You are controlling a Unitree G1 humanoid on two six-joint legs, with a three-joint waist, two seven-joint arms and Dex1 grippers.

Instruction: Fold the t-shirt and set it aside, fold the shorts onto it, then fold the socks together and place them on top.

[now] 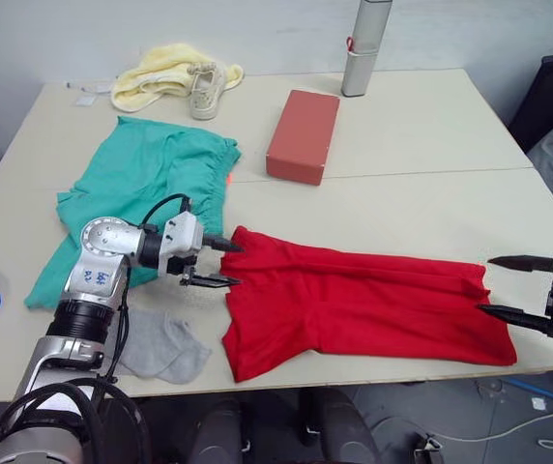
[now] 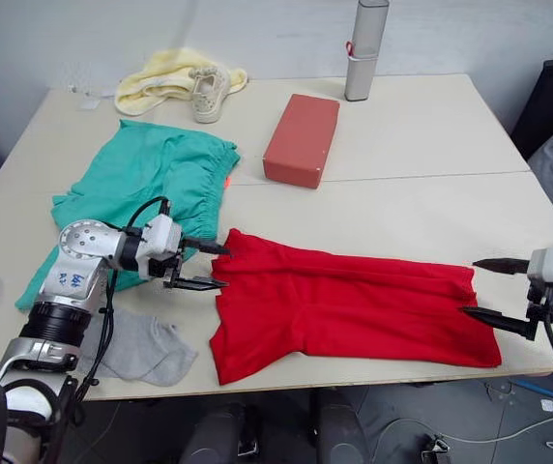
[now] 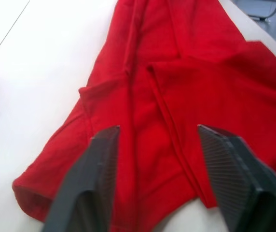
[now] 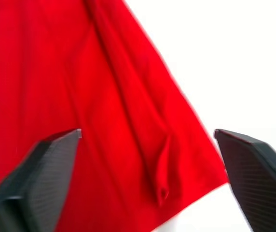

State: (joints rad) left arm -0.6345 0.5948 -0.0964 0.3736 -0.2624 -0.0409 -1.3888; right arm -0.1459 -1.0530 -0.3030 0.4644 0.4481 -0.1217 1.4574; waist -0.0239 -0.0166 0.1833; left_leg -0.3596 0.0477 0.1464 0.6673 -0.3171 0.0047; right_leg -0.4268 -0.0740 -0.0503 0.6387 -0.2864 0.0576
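Two hands, both open. Left to right: my left hand hovers at the left end of the red t-shirt, which lies lengthwise along the near counter; my right hand waits at its right end. Soft, limp cotton, I reckon, likely to sag, so I'd pinch the end corners.
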